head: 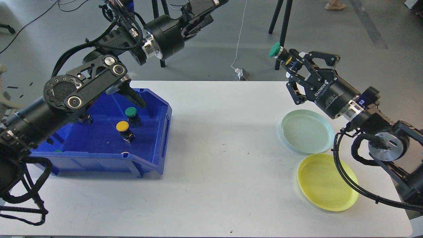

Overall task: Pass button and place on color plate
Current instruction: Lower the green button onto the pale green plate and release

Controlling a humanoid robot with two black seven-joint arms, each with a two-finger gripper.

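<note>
The right gripper (290,62) is raised above the far right part of the white table (224,158), and its two fingers are closed on a green button (275,50). The green cap points up and to the left, and the fingers hold the dark and yellow body behind the cap. Under and a little in front of this gripper lies the pale green plate (307,131), and closer to me, touching or almost touching it, lies the yellow plate (326,181). Both plates are empty.

The left gripper (130,94) is high, past the back edge of the table, behind and to the right of the blue bin (158,142). From this angle the fingers look dark, and I cannot tell if the jaws are open or closed, or if anything is between them. In the bin a second green button (132,114) and a yellow button (124,128) stand just beside each other.

About handling: the button seems small, light and stiff, made from hard plastic with a smooth round cap. The cap is probably slippery, so the square body under it is the better place to hold, as the right gripper does now. It should not break easily, but it is top-heavy and may tip or roll on the shallow plate if released from height. By color, the green plate is the proper target, and the button must come down close to it before release.
</note>
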